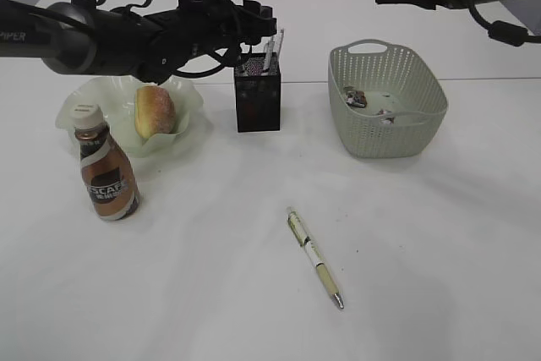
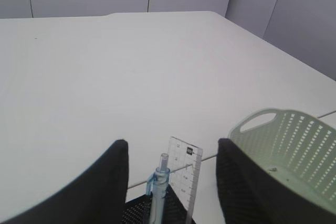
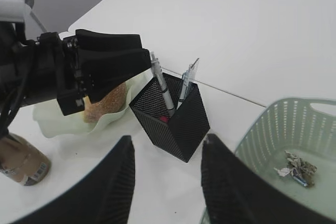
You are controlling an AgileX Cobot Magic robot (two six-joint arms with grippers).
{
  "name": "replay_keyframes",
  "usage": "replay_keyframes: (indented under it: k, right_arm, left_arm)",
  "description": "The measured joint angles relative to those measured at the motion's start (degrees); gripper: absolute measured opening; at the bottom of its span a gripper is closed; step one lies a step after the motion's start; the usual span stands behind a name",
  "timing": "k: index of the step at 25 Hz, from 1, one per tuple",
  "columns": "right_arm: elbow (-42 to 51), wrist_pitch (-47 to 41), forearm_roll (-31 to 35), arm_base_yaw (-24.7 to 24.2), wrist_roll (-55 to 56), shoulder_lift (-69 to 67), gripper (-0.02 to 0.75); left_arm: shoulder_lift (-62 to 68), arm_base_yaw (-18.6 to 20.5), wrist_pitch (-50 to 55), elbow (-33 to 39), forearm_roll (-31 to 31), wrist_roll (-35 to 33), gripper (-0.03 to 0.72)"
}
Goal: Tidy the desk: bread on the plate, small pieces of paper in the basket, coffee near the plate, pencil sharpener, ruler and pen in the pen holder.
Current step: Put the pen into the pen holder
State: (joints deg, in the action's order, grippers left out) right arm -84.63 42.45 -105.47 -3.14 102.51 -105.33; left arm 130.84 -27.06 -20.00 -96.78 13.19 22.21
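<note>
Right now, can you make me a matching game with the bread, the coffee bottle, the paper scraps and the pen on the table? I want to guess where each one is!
Things:
1. bread
2. coffee bottle
3. paper scraps
4. loose pen

Places:
A. lying flat on the bare table, near the front
B. on the pale green plate
C. inside the basket
D. standing upright in front of the plate

Pairs: 1-B, 2-D, 3-C, 4-A

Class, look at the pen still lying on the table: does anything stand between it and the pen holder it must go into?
Nothing visible on the table does. The pen lies alone in front, with bare table up to the pen holder. Above the holder, though, the left gripper hovers with open jaws, and a ruler and another pen already stand inside.
</note>
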Motion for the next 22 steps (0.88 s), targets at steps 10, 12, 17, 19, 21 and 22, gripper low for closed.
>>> replay_keyframes:
  k: [10,12,17,19,21,22]
  right_arm:
    - [0.00,-2.27,0.00,0.00,2.74,0.00,0.314]
    - [0.00,-2.63,0.00,0.00,3.66,0.00,0.329]
    - [0.00,-2.72,0.00,0.00,2.30,0.00,0.516]
    - [0.00,-2.49,0.00,0.00,-1.32,0.00,0.565]
    - [0.00,-1.82,0.00,0.00,-7.35,0.00,0.582]
    - [0.00,-1.24,0.00,0.00,-9.90,0.00,0.585]
  left_arm:
    - [-0.33,0.00,1.16,0.00,0.00,0.00,0.400]
    - [-0.91,0.00,1.45,0.00,0.00,0.00,0.400]
    - [-2.39,0.00,1.59,0.00,0.00,0.00,0.400]
    - [-2.50,0.00,1.59,0.00,0.00,0.00,0.400]
    - [-2.50,0.00,1.66,0.00,0.43,0.00,0.400]
    - [-2.50,0.00,1.72,0.00,0.98,0.00,0.400]
